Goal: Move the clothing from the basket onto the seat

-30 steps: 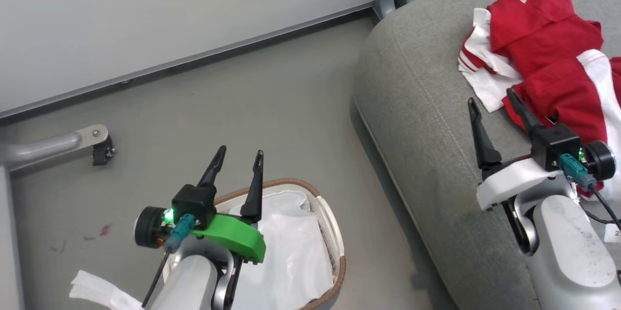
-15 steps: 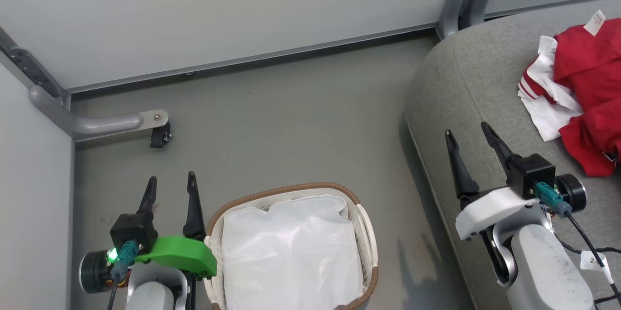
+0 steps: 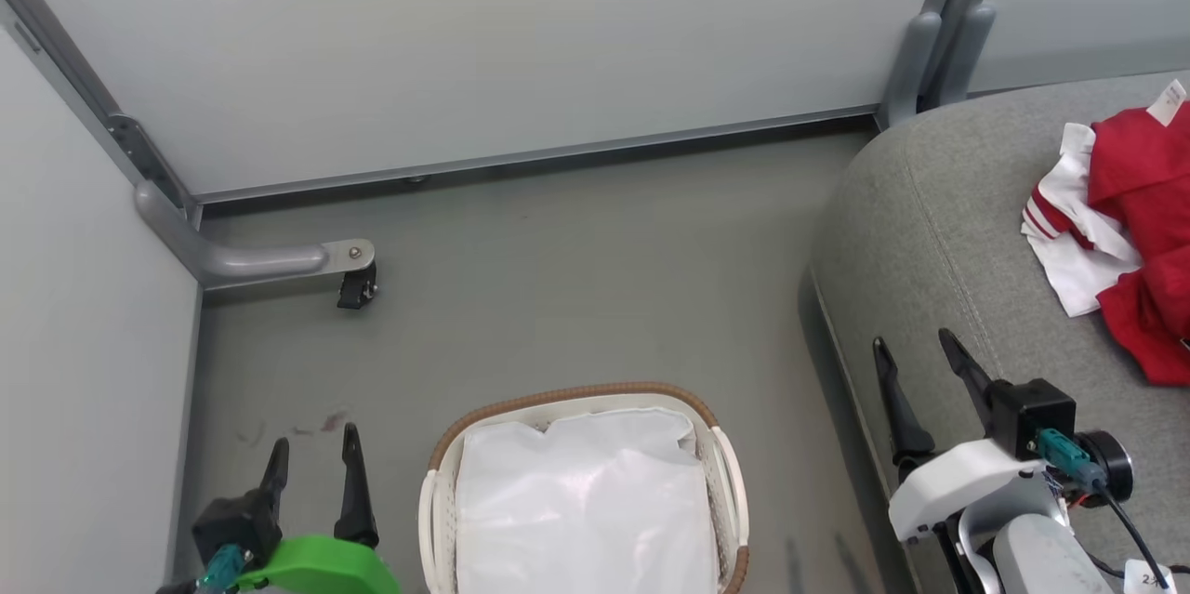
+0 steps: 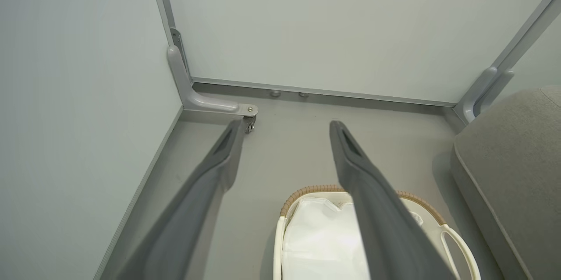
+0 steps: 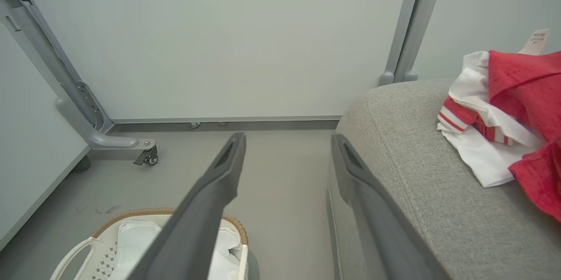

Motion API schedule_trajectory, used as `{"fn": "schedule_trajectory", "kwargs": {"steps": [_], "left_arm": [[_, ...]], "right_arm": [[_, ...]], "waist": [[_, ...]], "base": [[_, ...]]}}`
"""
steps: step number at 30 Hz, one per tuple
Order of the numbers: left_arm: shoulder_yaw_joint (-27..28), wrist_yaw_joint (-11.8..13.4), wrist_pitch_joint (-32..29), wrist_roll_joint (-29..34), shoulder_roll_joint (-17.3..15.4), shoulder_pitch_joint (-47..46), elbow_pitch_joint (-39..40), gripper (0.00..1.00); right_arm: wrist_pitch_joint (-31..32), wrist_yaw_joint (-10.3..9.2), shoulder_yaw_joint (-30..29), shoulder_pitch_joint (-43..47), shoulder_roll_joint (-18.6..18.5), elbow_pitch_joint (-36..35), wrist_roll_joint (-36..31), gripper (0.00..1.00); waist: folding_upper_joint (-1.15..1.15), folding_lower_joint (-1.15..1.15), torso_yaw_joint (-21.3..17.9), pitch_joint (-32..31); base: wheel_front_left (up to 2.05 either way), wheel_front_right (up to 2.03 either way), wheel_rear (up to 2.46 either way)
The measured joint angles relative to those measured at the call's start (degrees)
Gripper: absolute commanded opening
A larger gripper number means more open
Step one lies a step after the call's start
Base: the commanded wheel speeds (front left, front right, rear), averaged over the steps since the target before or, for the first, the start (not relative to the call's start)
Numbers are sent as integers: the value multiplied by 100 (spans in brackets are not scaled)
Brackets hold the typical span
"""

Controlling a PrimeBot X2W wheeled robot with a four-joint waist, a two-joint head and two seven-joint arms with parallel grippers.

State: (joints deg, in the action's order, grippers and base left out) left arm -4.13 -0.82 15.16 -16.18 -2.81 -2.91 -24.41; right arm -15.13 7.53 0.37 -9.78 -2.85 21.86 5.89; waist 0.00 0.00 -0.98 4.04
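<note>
The red and white clothing (image 3: 1130, 231) (image 5: 513, 109) lies bunched on the grey seat (image 3: 939, 231) (image 5: 416, 179) (image 4: 513, 157) at the right, a white tag at its top. The white basket (image 3: 437, 492) (image 4: 280, 223) (image 5: 83, 249) with its tan rim stands on the floor at bottom centre, holding only a white liner. My left gripper (image 3: 311, 443) (image 4: 285, 126) is open over the floor left of the basket. My right gripper (image 3: 913, 339) (image 5: 289, 137) is open above the seat's near left edge, apart from the clothing.
Pale partition walls (image 3: 511, 36) close off the back and left. A grey bracket foot with a black caster (image 3: 356, 285) juts onto the floor at the left. A grey post (image 3: 939, 46) stands behind the seat. Bare grey floor (image 3: 576, 278) lies between basket and wall.
The head camera has swung, shifting the whole picture. Both grippers sit lower in the head view and stay open. The right gripper has drawn back from the clothing, which stays on the seat.
</note>
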Motion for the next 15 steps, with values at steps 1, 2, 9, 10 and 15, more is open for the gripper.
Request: {"fn": "schedule_trajectory", "kwargs": {"steps": [1,2,9,10,15], "left_arm": [[10,-20,0,-81,0,50,-9,100],[19,-42,0,-140,0,88,-24,100],[21,-70,-48,-216,25,134,-307,0],[35,-71,-82,-298,26,134,-314,0],[100,-103,-233,-811,27,133,-248,0]], "right_arm": [[0,0,3,34,0,14,24,100],[-1,0,11,69,0,24,34,100],[53,0,11,250,63,293,126,0],[88,0,-3,254,65,302,235,0],[244,0,-65,253,63,264,782,0]], "waist": [[0,0,16,-35],[0,0,30,-69],[0,0,53,-122],[0,0,53,-124],[0,0,55,-135]], "base": [[0,0,0],[0,0,0],[0,0,0],[0,0,0],[0,0,0]]}}
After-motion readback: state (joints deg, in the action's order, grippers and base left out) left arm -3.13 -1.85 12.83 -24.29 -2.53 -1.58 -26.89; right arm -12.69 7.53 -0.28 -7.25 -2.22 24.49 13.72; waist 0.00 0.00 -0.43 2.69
